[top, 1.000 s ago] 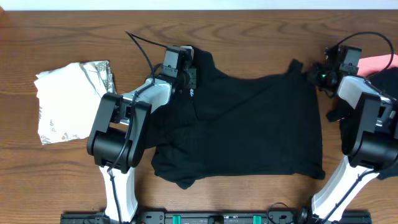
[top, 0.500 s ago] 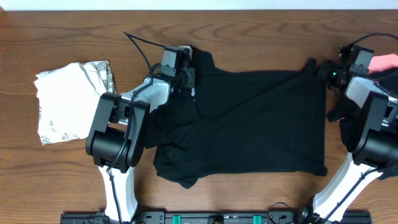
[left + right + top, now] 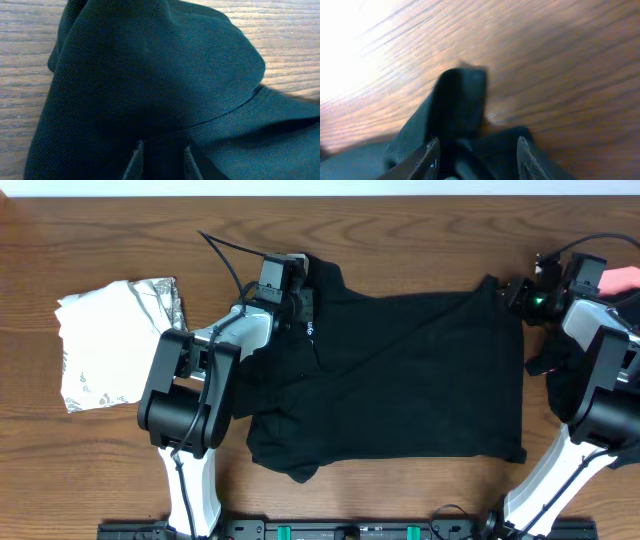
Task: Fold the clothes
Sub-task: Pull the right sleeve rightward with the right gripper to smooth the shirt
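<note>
Overhead: we see left fingers point(image 3: 134, 165) part open on black short-sleeved fabric shirt point(image 3: 400, 380) on wood surface point(image 3: 400, 240); right fingers point(image 3: 427, 160) apart nr its corner.

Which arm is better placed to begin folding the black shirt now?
Probably left. The left gripper is part open on the black shirt at its left end, so it could close and carry that edge across. The right gripper is open at the shirt's opposite corner and must also grasp first.

The shirt point(image 3: 400, 380) is plain black with a small white logo point(image 3: 309, 329), the folded garment point(image 3: 105, 350) white with grey print, another piece point(image 3: 622, 278) pink, the table point(image 3: 90, 470) brown wood-grain.
</note>
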`<action>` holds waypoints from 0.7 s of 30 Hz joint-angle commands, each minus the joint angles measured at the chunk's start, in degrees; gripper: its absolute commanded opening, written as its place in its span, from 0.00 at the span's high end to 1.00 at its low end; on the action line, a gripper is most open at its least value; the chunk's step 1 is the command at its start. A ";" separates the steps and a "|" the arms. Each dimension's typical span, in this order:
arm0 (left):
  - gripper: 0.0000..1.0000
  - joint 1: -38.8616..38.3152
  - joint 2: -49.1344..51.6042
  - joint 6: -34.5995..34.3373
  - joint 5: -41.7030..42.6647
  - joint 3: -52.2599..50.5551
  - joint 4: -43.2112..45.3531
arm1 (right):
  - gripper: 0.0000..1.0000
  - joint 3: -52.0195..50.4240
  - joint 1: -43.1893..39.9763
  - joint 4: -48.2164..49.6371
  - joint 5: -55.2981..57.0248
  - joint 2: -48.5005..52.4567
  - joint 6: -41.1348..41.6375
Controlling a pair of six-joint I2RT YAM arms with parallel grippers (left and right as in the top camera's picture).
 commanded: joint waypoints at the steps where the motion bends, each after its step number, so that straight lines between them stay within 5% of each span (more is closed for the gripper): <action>1: 0.71 0.76 1.18 -0.76 -1.60 -0.68 -1.99 | 0.52 0.15 -0.11 -0.46 -4.15 0.35 -1.31; 10: 0.71 0.76 1.18 -0.76 -1.60 -0.68 -2.86 | 0.52 4.48 -0.17 -1.20 0.11 0.13 -1.97; 17: 0.71 0.76 1.18 -0.76 -1.60 -0.68 -2.86 | 0.51 4.85 -0.09 -1.29 16.04 0.15 -2.49; 21: 0.71 0.76 1.18 -0.76 -1.60 -0.68 -3.06 | 0.51 5.03 -0.13 -2.05 9.33 0.02 -6.27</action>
